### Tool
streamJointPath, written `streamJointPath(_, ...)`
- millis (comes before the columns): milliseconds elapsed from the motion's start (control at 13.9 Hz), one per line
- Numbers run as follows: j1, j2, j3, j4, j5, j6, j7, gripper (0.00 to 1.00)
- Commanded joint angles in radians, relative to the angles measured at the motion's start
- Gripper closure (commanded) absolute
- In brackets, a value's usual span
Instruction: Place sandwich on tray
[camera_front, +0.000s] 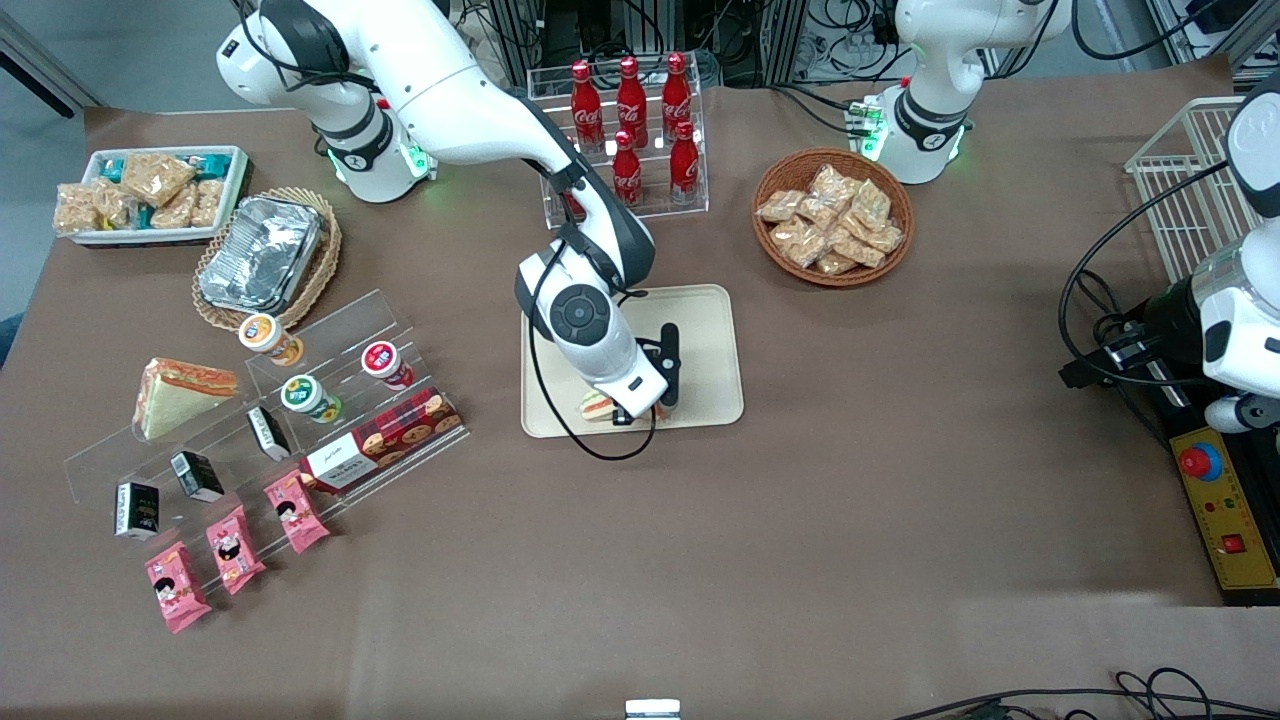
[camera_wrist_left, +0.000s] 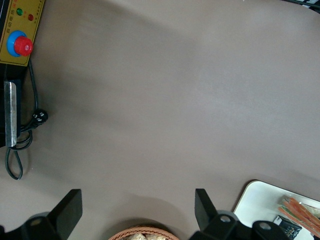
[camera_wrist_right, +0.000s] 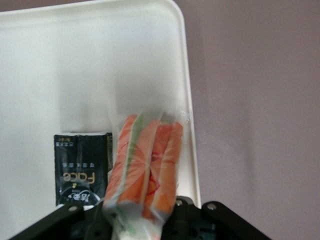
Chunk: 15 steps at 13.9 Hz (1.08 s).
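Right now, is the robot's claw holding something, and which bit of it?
Yes. The gripper, low over the tray, is shut on the sandwich, pinching one end of the wrapped wedge. The rest sticks out over the tray beside a small black packet.

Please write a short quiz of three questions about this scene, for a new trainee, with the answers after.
1. True or false: the sandwich is over the tray.
2. What is the gripper shut on?
3. Which lies on the tray beside the sandwich: A) red bottle, B) small black packet, C) pink snack bag?

Key: 1 true; 2 the sandwich, at the tray edge nearest the front camera; 3 B.
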Motion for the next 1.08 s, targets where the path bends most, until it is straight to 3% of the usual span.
streamJointPath(0,0.005,0.018,-0.004,0.005,0.032,0.024,-0.034,0.0)
streamJointPath(503,0.002,-0.013,-0.009,0.001,0.03,0.007,-0.022,0.0)
streamJointPath(790,-0.073,-0.131,-0.015,-0.03,0.029,-0.121,0.116,0.0)
streamJointPath(1006,-0.132,-0.226,-0.013,-0.03,-0.083,-0.258,0.281,0.0)
